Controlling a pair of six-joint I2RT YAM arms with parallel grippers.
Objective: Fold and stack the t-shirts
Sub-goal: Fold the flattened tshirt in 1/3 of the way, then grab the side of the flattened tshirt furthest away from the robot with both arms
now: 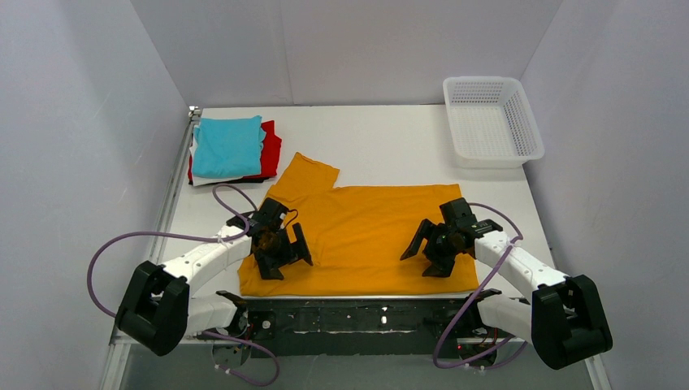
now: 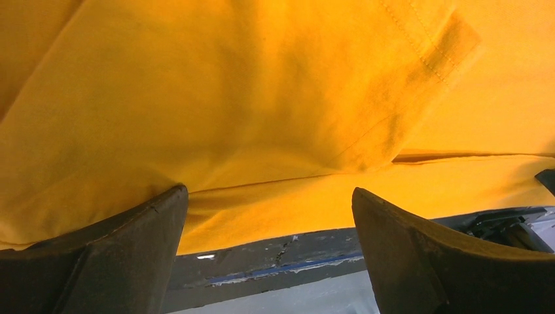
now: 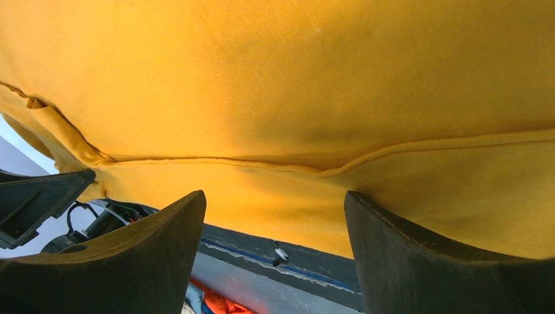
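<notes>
A large mustard-orange t-shirt (image 1: pixel 366 231) lies spread flat in the middle of the table, one sleeve (image 1: pixel 307 172) sticking out at the back left. Its near hem runs along the table's front edge. My left gripper (image 1: pixel 284 258) stands open low over the shirt's near left part. My right gripper (image 1: pixel 424 256) stands open over the near right part. In the left wrist view the wide-apart jaws (image 2: pixel 269 196) frame the shirt's (image 2: pixel 262 98) hem; the right wrist view shows the same (image 3: pixel 275 196) over cloth (image 3: pixel 294 78). Neither holds anything. A folded stack sits back left, turquoise t-shirt (image 1: pixel 229 146) over red (image 1: pixel 273 153) and white (image 1: pixel 197 162).
A white mesh basket (image 1: pixel 490 122) stands at the back right corner. A dark strip (image 1: pixel 366 313) runs along the table's front edge just below the shirt's hem. White walls close in the table on three sides.
</notes>
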